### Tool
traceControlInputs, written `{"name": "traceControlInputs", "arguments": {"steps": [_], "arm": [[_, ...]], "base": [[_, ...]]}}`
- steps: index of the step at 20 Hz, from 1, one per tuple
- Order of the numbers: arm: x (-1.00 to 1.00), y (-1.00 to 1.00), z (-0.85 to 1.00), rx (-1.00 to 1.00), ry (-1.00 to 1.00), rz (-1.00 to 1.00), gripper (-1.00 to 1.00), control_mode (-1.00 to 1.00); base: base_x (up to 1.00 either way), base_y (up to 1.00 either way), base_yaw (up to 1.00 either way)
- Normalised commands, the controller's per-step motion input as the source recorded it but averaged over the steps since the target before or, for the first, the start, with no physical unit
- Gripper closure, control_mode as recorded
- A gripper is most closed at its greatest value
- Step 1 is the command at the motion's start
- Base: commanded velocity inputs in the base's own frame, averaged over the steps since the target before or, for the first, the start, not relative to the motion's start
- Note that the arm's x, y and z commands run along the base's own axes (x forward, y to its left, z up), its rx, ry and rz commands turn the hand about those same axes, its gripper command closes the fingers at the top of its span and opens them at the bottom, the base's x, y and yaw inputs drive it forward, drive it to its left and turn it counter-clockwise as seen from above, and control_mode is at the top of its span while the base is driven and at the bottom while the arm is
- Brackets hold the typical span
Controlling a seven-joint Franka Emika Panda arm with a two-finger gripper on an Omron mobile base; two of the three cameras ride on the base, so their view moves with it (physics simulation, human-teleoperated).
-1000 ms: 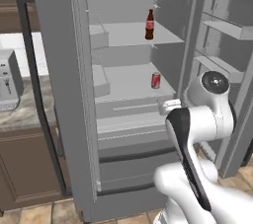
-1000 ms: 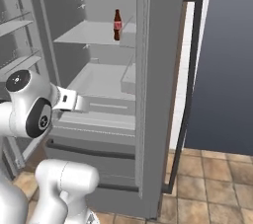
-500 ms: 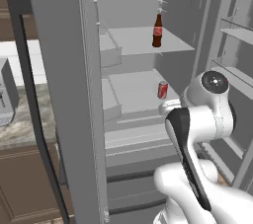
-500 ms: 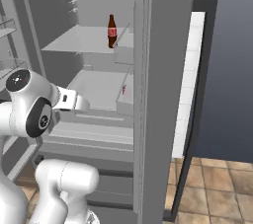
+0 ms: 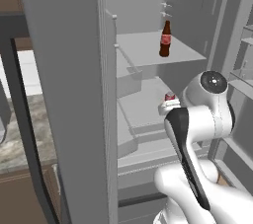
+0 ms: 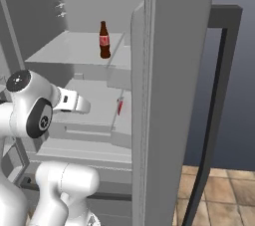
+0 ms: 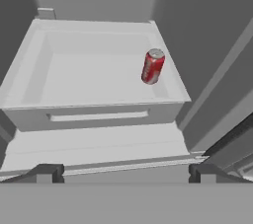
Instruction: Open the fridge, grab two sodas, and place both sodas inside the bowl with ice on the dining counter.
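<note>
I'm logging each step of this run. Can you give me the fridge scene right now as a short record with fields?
fridge: doors open, interior in view
cola bottle: upright on the upper shelf
red can: upright in the shallow tray below that shelf, near its right side
gripper: jaws wide open, empty, pointed into the fridge, short of the can
arm: reaching in front of the open fridge
sodas taken: none yet

Fridge (image 5: 64, 94), doors open: bottle (image 5: 165, 39) upright on upper shelf. Can (image 7: 152, 66) on the shelf below, at 1 o'clock from the gripper (image 7: 126, 173), well apart.
</note>
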Motion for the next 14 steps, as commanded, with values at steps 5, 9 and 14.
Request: {"name": "traceControlInputs", "arguments": {"steps": [5, 9, 14], "arm": [[0.0, 0.0, 0.0, 0.0, 0.0, 0.0, -1.0, 1.0], [0.0, 0.0, 0.0, 0.0, 0.0, 0.0, -1.0, 1.0], [0.14, 0.0, -0.67, 0.03, -0.08, -0.01, -1.0, -1.0]], "base": [[0.52, 0.06, -0.09], [0.33, 0.07, -0.07], [0.0, 0.0, 0.0]]}}
